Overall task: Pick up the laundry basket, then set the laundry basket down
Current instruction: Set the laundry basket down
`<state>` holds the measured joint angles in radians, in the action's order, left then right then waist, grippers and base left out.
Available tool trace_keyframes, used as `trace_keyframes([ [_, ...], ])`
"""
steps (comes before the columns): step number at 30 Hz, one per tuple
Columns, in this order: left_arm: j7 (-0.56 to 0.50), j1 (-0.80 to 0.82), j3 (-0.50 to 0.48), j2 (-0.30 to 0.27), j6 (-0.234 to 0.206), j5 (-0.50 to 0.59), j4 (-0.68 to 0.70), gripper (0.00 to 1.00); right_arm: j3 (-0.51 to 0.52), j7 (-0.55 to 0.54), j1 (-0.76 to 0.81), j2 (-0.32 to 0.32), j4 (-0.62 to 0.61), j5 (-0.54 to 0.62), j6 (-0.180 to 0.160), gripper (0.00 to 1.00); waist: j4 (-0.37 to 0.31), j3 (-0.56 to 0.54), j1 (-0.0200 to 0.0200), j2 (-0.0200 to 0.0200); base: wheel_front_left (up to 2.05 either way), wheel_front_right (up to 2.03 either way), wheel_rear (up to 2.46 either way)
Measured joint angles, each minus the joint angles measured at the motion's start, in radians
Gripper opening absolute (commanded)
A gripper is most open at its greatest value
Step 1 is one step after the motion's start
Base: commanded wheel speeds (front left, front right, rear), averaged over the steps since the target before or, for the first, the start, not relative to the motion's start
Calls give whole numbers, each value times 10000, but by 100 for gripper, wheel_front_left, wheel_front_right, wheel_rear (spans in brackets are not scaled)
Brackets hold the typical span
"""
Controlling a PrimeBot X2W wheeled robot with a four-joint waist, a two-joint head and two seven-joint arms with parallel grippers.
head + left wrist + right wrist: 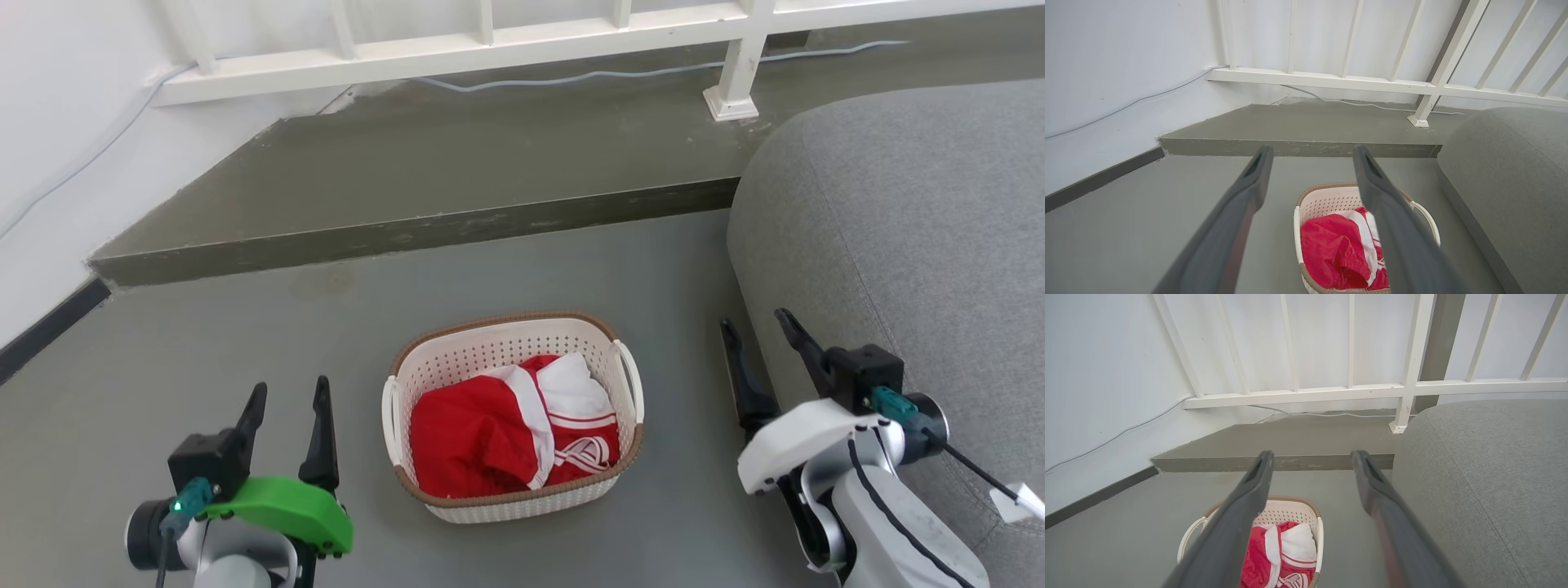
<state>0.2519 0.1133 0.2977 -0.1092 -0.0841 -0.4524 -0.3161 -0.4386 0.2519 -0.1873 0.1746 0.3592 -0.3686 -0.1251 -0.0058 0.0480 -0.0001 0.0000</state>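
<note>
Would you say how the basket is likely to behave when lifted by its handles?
Probably stiff: the basket is moulded perforated plastic. Likely light, holding just a garment. It may tilt if one handle alone is lifted.

The left end effector (1312,151) holds its two long dark fingers (1249,192) spread wide apart, with nothing between them. Beyond them the laundry basket (1327,200) sits on the grey floor (1147,228), a red-and-white garment (1331,249) inside, and one finger hides part of it. A grey sofa (1506,179) lies to the right. Farther back are a raised step (1310,126), a white railing (1331,81) and a white wall (1106,61).
</note>
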Motion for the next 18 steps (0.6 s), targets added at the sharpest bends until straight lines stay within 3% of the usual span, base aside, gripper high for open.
trace_keyframes([
  [18,0,-1273,-119,33,-105,844,1386,100,932,0,1570,-230,-1218,1024,0,100,3,-270,0,0,0,0,0],
])
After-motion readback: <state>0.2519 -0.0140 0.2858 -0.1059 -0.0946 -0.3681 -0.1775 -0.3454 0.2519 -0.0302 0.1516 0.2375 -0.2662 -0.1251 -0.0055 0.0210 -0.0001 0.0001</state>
